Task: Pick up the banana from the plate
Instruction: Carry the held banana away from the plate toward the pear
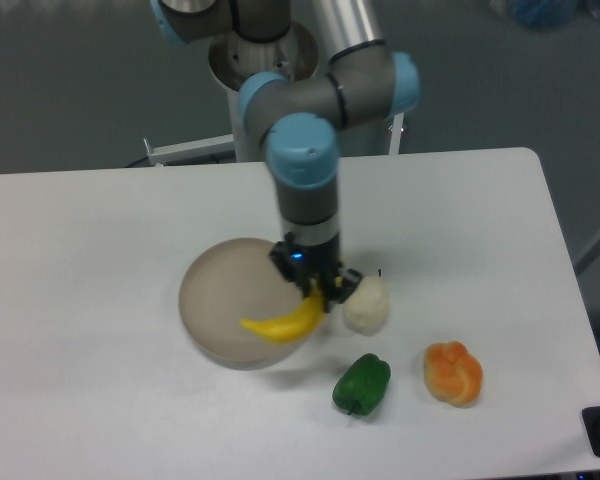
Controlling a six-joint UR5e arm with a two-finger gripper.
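Note:
The bright yellow curved banana (pixel 283 320) hangs over the right front part of the round beige plate (pixel 220 295). My gripper (pixel 320 292) points straight down and is shut on the banana's right end. The banana looks lifted a little above the plate, though I cannot tell the gap for sure. The rest of the plate's inside is bare.
A whitish lumpy object (pixel 366 305) sits just right of the gripper, close to its fingers. A green pepper (pixel 362 384) lies in front of the plate. An orange lumpy fruit (pixel 453 373) lies to the right. The table's front edge is near.

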